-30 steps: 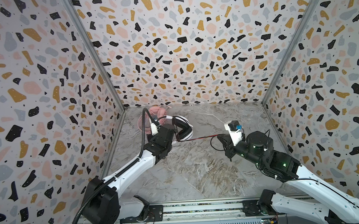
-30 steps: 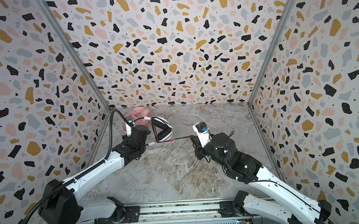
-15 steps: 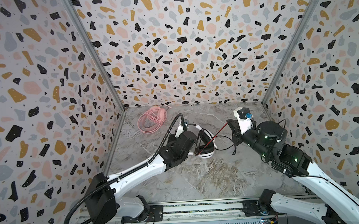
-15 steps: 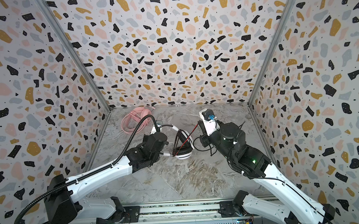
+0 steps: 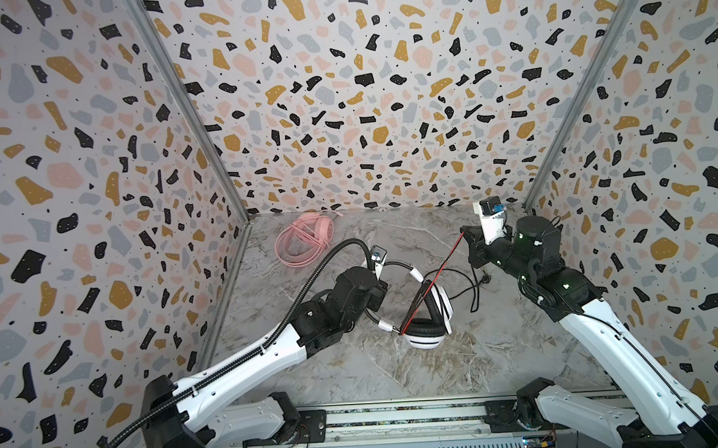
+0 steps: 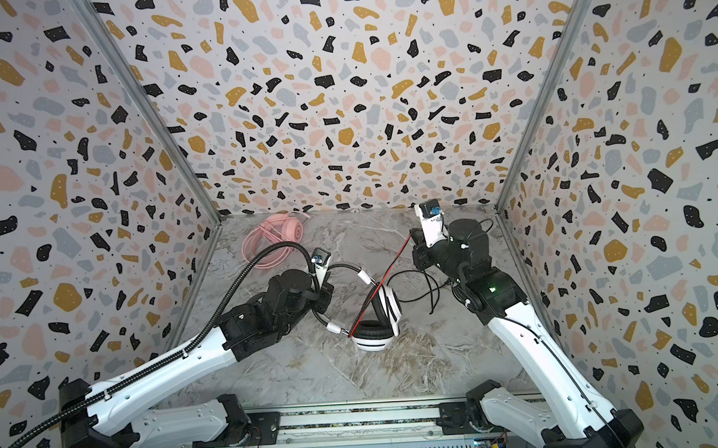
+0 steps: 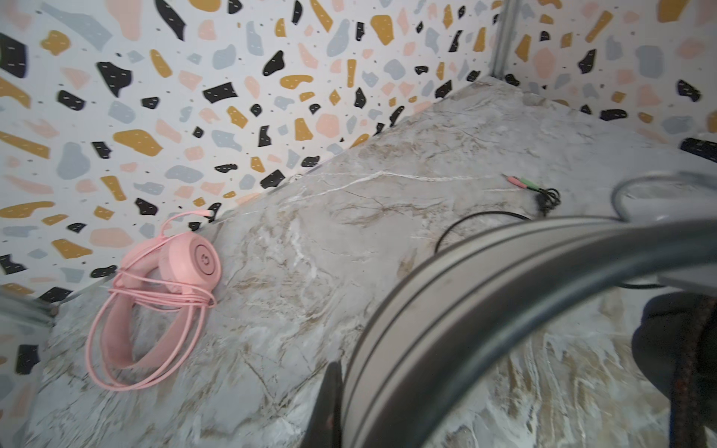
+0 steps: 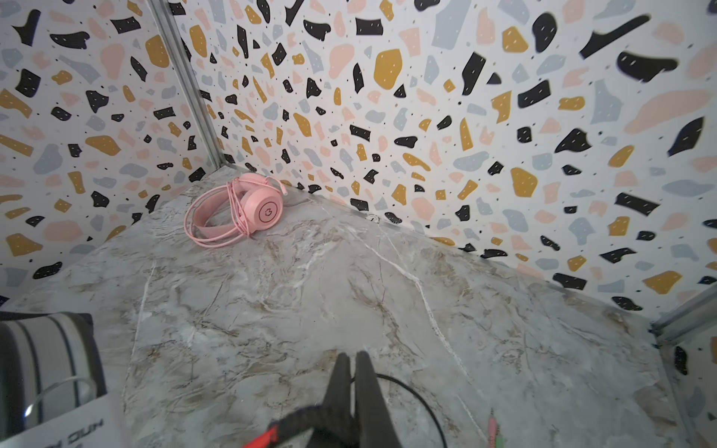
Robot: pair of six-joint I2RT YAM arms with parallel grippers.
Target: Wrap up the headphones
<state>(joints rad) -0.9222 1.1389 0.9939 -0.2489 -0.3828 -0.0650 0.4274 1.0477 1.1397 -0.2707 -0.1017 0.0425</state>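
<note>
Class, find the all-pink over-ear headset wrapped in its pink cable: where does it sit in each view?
In a top view: pink headset in the marble table's far left corner.
In a top view: pink headset, same corner.
Left wrist: pink headset at the speckled wall's foot.
Right wrist: pink headset in that corner.
Shared landmark: the speckled wall.

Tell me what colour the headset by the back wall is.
The headset is all pink, cable included; right wrist view shows it best.
</note>
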